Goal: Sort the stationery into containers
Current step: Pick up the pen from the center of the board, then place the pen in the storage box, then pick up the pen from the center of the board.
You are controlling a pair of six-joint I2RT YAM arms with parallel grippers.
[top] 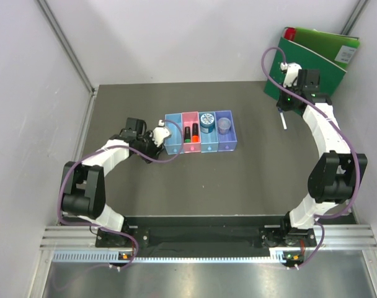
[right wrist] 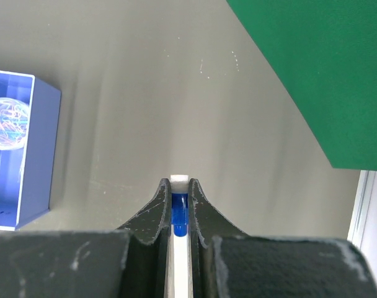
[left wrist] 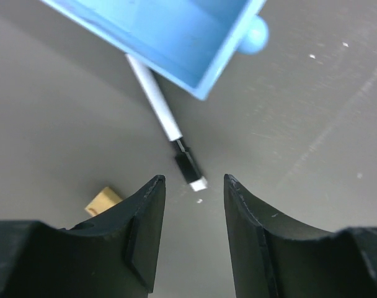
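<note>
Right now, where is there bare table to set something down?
Bare: the table between the bin row and the arm bases, and between the purple bin and the right arm. Crowded: left of the row, where the left pincer hangs over a white pen beside a tan piece; and by the green binder, where the right pincer grips another pen.

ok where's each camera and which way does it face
top external: above, behind the robot, facing down at the table, bins, green binder; both arms show.
left wrist: on that arm, down through the open left end effector at a white pen.
right wrist: on that arm, down past the right end effector, shut on a blue-and-white pen.
shared: top and right wrist both show the green binder.
</note>
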